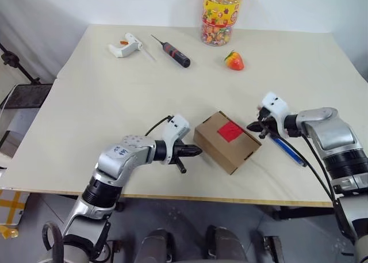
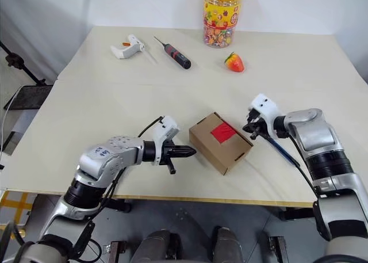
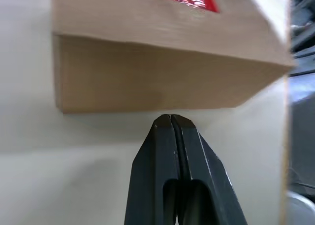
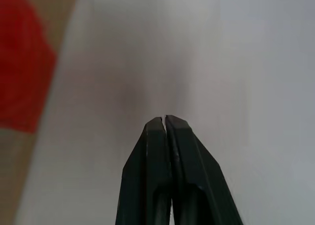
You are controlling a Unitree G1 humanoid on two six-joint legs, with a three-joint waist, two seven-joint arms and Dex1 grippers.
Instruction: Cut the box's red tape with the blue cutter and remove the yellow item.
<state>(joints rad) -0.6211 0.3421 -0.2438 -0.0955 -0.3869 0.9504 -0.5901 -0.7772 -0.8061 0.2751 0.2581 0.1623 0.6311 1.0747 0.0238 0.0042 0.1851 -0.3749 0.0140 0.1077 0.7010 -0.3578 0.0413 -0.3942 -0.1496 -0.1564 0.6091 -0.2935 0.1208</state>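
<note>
The box (image 1: 227, 141), a small brown carton, sits near the table's front edge with the red tape (image 1: 230, 130) across its closed lid. My left gripper (image 1: 198, 151) is shut and empty, its tip just short of the box's left side wall (image 3: 147, 82). My right gripper (image 1: 251, 126) is shut on nothing, hovering by the box's right end, with the red tape (image 4: 22, 72) at the edge of its wrist view. The blue cutter (image 1: 289, 151) lies flat on the table under my right wrist, not held. The yellow item is out of view.
At the back of the table (image 1: 103, 113) lie a white glue gun (image 1: 125, 45), a black-and-red screwdriver (image 1: 174, 53), a strawberry toy (image 1: 234, 60) and a yellow-lidded candy jar (image 1: 221, 15). The table's front edge runs close in front of the box.
</note>
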